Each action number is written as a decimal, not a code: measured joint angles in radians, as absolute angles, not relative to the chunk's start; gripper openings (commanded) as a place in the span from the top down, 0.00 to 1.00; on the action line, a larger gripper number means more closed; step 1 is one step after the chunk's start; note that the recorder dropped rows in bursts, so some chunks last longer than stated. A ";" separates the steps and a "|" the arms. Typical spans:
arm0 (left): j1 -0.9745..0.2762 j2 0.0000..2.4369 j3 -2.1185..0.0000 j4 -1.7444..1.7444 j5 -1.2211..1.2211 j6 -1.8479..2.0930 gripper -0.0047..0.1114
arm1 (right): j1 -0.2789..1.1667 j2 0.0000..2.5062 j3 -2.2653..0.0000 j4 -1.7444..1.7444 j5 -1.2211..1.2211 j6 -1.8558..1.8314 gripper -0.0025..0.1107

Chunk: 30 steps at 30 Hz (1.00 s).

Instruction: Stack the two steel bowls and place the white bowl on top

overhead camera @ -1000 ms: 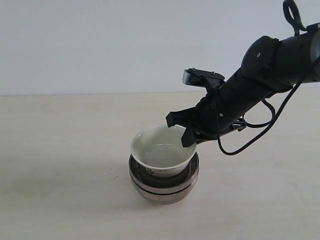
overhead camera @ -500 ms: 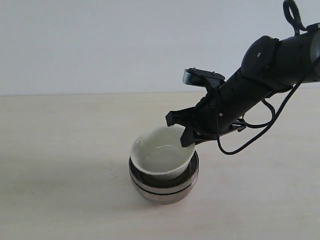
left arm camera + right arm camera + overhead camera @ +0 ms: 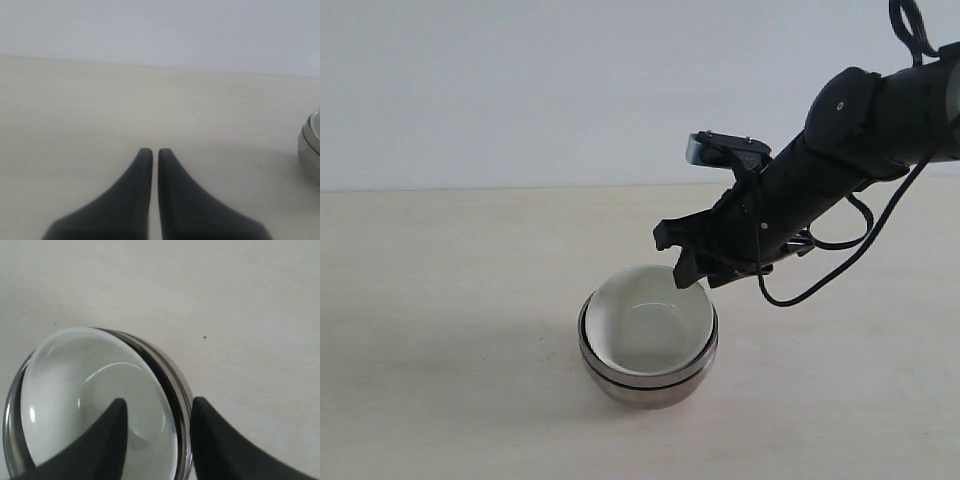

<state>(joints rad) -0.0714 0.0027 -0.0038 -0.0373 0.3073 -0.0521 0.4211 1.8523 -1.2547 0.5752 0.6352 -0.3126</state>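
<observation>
The two steel bowls (image 3: 648,378) sit nested one in the other at the table's middle, their rims (image 3: 181,390) showing as shiny rings. The white bowl (image 3: 650,320) rests inside them, slightly tilted, its inside (image 3: 85,390) glossy. My right gripper (image 3: 682,262) hangs open just above the stack's right rear rim, one finger over the white bowl, the other outside the steel rim, holding nothing (image 3: 159,407). My left gripper (image 3: 150,152) is shut and empty over bare table, with the steel stack's edge (image 3: 310,147) off to one side.
The pale wooden table (image 3: 440,300) stretches around the stack, with a plain white wall behind. The right arm and its looping black cable (image 3: 820,270) reach in from the upper right.
The white bowl has dropped from its raised, held position into the steel bowls. My right gripper let go of its rim and stayed in place.
</observation>
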 measured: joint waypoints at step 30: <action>-0.071 0.003 -0.004 -0.037 0.307 -0.052 0.93 | 0.421 1.859 -1.255 0.578 0.574 -0.330 0.98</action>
<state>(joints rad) -0.0714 0.0027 -0.0038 -0.0373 0.3073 -0.0521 0.4211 1.8589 -1.2547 0.5782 0.5740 -0.3297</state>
